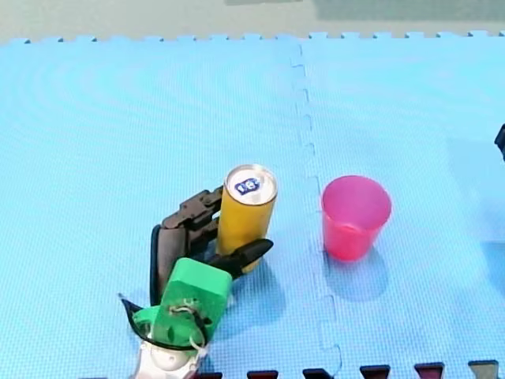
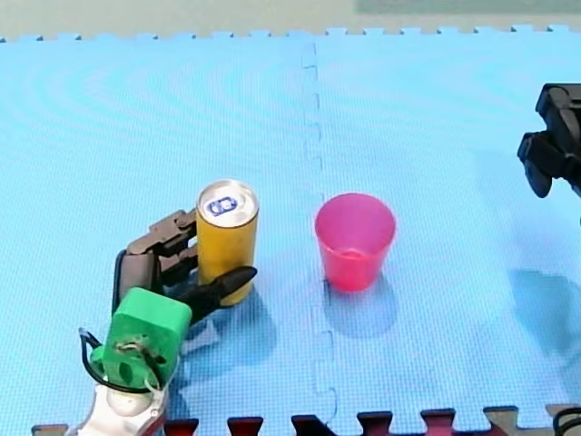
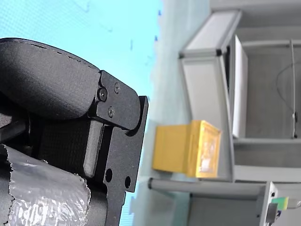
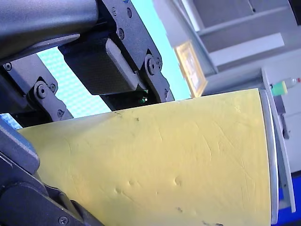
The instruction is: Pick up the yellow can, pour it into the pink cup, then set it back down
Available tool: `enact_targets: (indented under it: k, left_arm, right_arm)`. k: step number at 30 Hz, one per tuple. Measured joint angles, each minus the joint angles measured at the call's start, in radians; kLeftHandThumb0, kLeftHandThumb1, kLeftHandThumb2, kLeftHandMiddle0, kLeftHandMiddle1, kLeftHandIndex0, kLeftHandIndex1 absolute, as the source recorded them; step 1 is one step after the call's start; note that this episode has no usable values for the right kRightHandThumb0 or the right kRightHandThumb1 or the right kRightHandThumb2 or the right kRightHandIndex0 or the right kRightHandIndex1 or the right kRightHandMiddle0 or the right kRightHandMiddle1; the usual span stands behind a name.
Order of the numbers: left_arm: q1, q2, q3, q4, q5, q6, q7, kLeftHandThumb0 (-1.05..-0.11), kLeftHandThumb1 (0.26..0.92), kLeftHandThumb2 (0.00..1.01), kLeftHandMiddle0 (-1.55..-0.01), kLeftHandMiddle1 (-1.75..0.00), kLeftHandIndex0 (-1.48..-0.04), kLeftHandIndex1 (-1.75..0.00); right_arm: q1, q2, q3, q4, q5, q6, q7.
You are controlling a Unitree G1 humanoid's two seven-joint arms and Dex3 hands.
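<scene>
The robot's left hand (image 2: pixel 168 268) comes in from the near left edge of the blue foam mat (image 2: pixel 436 109) and is wrapped around the yellow can (image 2: pixel 226 241). Its black fingers (image 2: pixel 168 238) curl against the can's left side, and the thumb (image 2: pixel 227 282) presses across the lower front, so the can sits clamped between them. A green block (image 2: pixel 145 336) is mounted at that arm's wrist, with loose wires beside it.

The can stands upright with its silver top and pull tab facing up, just left of the seam where two mat tiles interlock. Whether its base touches the mat cannot be told.

The second wrist view shows the same grip from close up. The can's yellow wall, lightly dented, lies against the hand's black finger links.

The pink cup (image 2: pixel 355 243) stands upright and open on the mat, near the can's right and just across the seam, apart from the can and the hand.

The right hand (image 2: pixel 554 136) hangs above the mat at the far right edge, well apart from the cup. Whether it is open or closed cannot be told.

The first wrist view shows a yellow box (image 3: pixel 188 148) by a grey metal frame (image 3: pixel 207 75) beyond the mat.
</scene>
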Motion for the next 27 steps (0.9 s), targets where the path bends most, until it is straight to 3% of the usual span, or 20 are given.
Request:
enact_targets:
  k: [11,15,20,24,27]
  left_arm:
    - [0.0,0.007,-0.033,0.013,0.017,-0.006,0.043,-0.39,0.786,0.0,-1.38,-0.01,-1.17,0.0]
    - [0.0,0.007,-0.026,0.016,-0.002,-0.007,0.012,-0.603,0.752,0.0,-1.23,0.0,-0.99,0.0]
    - [-0.001,0.007,0.0,0.018,-0.046,-0.008,-0.057,-0.589,0.743,0.0,-1.11,0.0,-0.9,0.0]
    - [0.002,-0.004,0.035,0.02,-0.092,-0.007,-0.105,-0.579,0.726,0.0,-0.94,0.0,-0.71,0.0]
    - [0.001,-0.01,0.043,0.02,-0.094,0.001,-0.082,-0.737,0.723,0.0,-0.71,0.0,-0.56,0.0]
  right_arm:
    - [0.0,-0.003,0.003,-0.003,-0.003,-0.002,-0.006]
    - [0.001,-0.005,0.009,-0.004,-0.008,-0.006,-0.013]
    - [0.0,-0.006,0.014,-0.004,-0.009,-0.007,-0.014]
    - [0.0,-0.007,0.015,-0.004,-0.009,-0.008,-0.015]
    - [0.0,-0.007,0.016,-0.004,-0.009,-0.008,-0.016]
